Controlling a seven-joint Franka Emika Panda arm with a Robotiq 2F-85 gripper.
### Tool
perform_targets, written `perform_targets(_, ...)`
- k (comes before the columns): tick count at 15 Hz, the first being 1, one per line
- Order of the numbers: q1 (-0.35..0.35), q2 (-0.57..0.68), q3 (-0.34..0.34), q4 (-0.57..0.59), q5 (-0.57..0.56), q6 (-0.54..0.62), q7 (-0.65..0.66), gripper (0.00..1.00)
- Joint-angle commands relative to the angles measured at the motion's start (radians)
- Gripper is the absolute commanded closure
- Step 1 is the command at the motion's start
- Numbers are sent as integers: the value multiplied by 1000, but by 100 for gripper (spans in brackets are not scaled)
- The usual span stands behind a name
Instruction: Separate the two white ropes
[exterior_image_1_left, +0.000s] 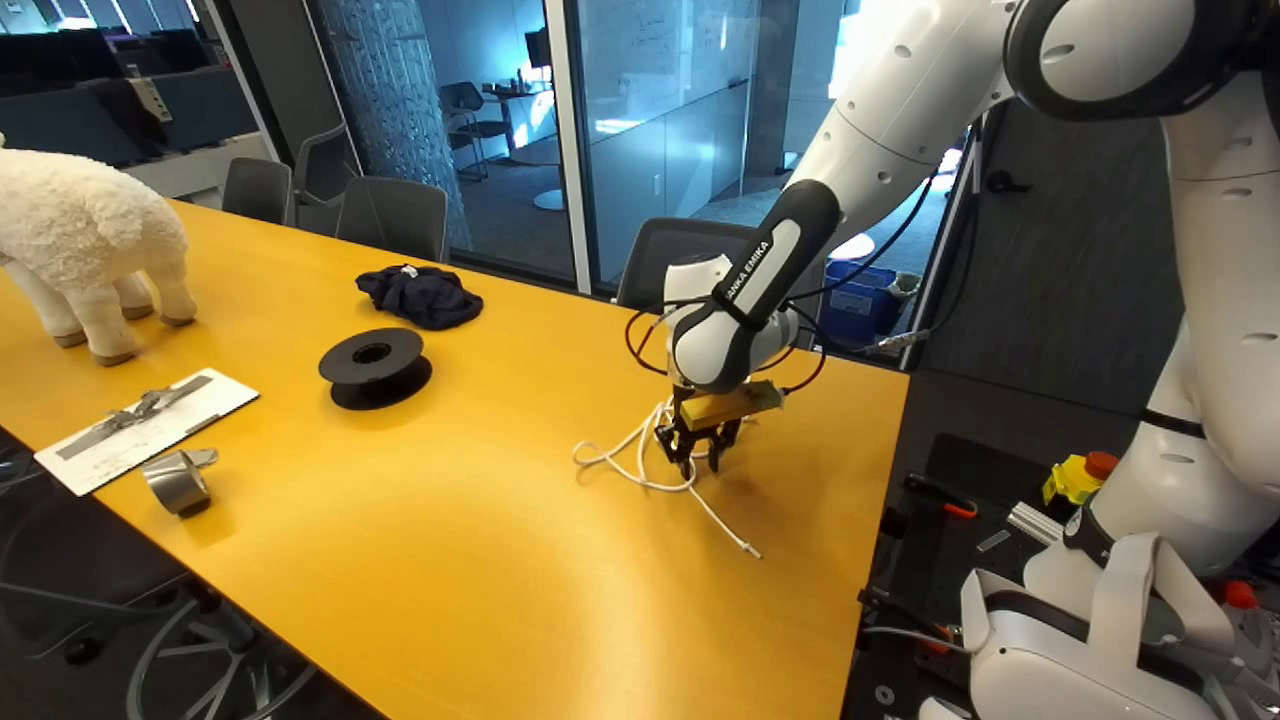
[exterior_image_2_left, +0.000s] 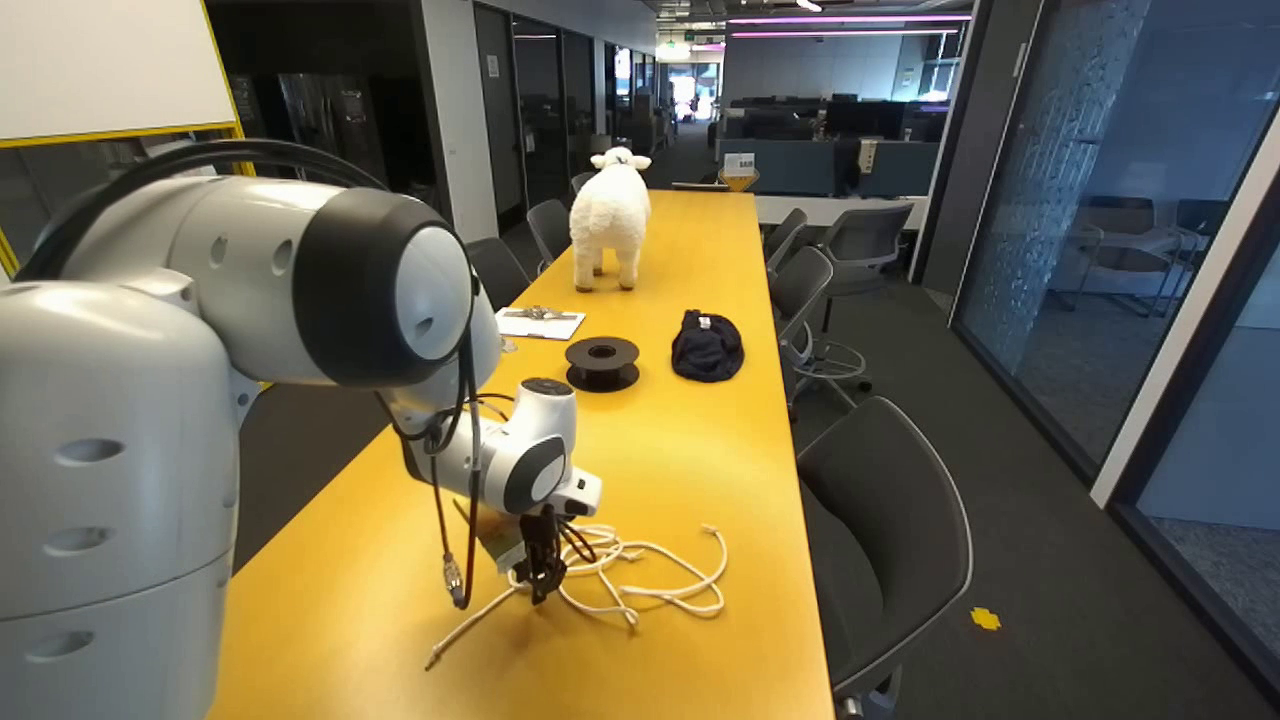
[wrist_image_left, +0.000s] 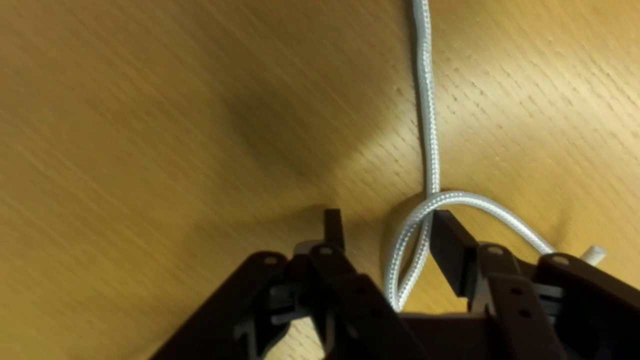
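The two white ropes lie in a loose tangle on the yellow table; in both exterior views one end runs out from under the gripper, with curls on its far side. Which strand belongs to which rope I cannot tell. Down at the tabletop, my gripper has its jaws apart. Between them, in the wrist view, passes a white strand and a narrow loop crossing over it. The loop sits close against the right finger, while a gap separates it from the left one. Part of the tangle is hidden behind the gripper.
Farther along the table stand a black spool, a dark cloth and a white fluffy animal figure. A silver tape roll and a white board lie near one long edge. Chairs line the opposite side.
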Motion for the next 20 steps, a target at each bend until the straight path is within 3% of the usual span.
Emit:
perform_targets(1,22,-7,-18,-2,18,22,6,80)
perform_targets(5,18,-4,-17,-1,22,31,2,90)
perform_targets(9,28,-8,-14,22,14,15,3,83)
perform_targets(20,60,58,110,185,56,-21,-97,86)
